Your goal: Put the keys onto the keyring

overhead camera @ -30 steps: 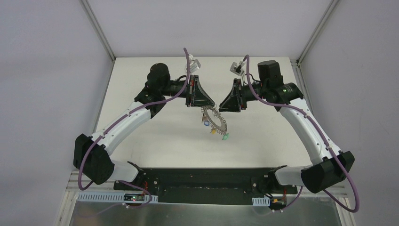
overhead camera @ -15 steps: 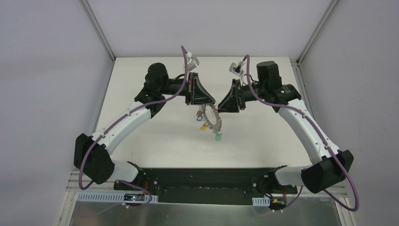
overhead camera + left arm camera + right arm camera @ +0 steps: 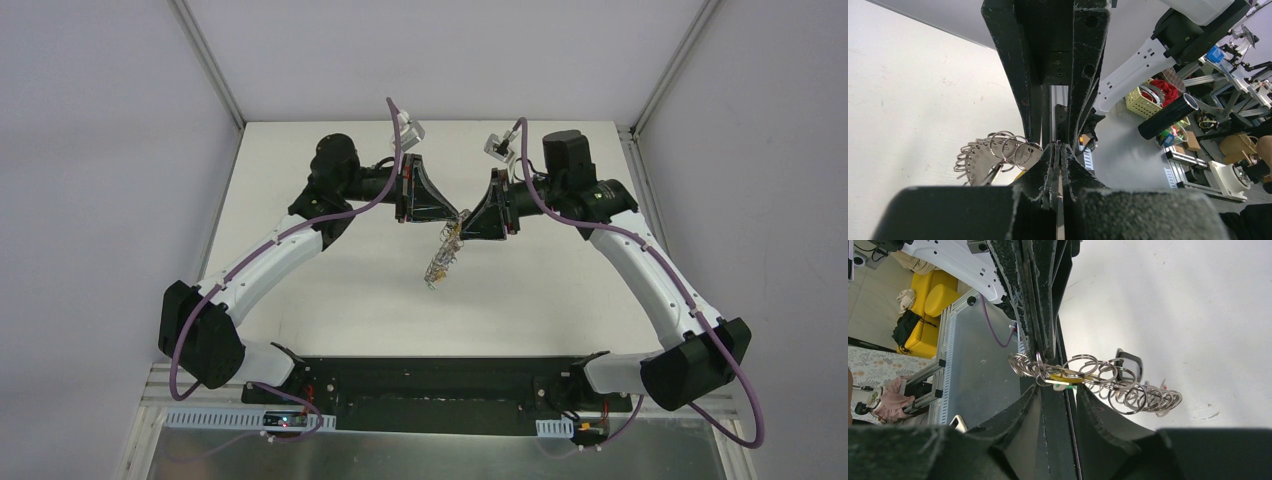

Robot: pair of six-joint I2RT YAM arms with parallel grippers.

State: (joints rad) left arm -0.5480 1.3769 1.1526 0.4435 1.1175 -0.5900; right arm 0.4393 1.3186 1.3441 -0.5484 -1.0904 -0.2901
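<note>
One keyring (image 3: 441, 256), pinched by left pincer (image 3: 456, 215)

I can read no text, label, brand, number or sign in any of my three views. If the keyring (image 3: 980, 159) or the keys (image 3: 1063, 377) on it carry a stamp, it is too small for me to make out. The clutter beyond the desk in both wrist views is too blurred to show me any lettering.
</note>
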